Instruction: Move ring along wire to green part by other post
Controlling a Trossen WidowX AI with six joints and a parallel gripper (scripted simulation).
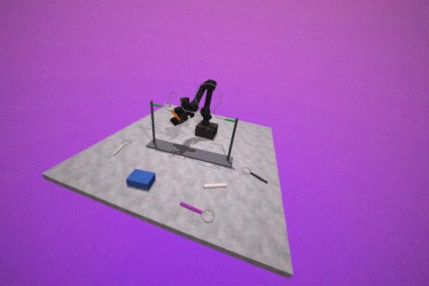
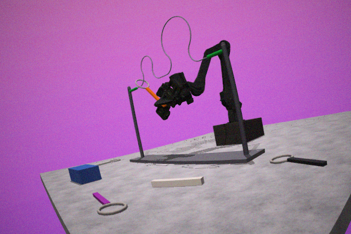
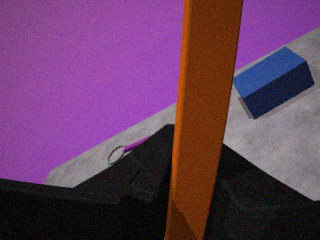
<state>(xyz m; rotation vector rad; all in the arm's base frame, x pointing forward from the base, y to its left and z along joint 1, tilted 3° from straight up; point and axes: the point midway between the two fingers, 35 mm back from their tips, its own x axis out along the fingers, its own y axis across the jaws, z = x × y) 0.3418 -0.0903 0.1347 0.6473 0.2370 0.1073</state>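
Orange handle (image 1: pixel 175 115) (image 2: pixel 152 93) (image 3: pixel 204 110) between 2 black fingers (image 2: pixel 163 101), tilted.

The black arm (image 1: pixel 208 97) (image 2: pixel 225 73) rises from its base near the desk's far edge, bends at a high elbow and reaches down toward the far-left corner. Its gripper (image 1: pixel 179 118) (image 2: pixel 163 106), tilted downward and well above the desktop, is closed on something slim between the fingers.
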